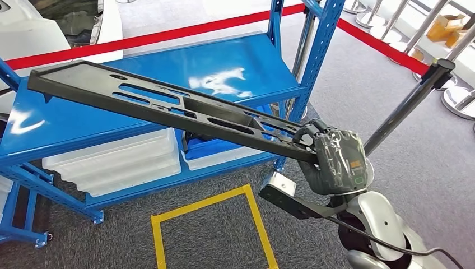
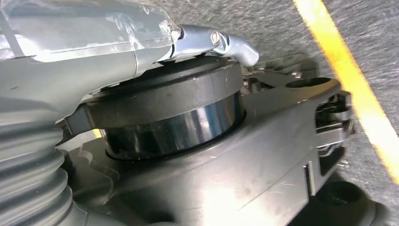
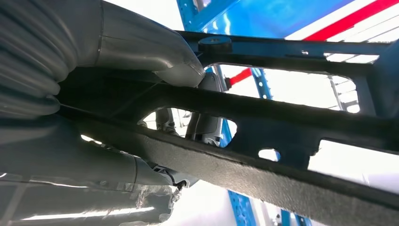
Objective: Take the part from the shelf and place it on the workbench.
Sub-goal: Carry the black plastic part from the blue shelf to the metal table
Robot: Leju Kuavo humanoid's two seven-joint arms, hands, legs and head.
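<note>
The right hand (image 1: 335, 162) gripped one end of the long black part (image 1: 168, 106), fingers (image 1: 311, 130) wrapped over its edge. The part extended tilted above the blue shelf (image 1: 246, 61), raised clear of it. The left hand (image 2: 84, 52) hung near the floor; its finger state could not be determined.

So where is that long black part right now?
In the head view, the long black part is held at its near end by the right hand, stretching leftward above the blue shelf.
</note>
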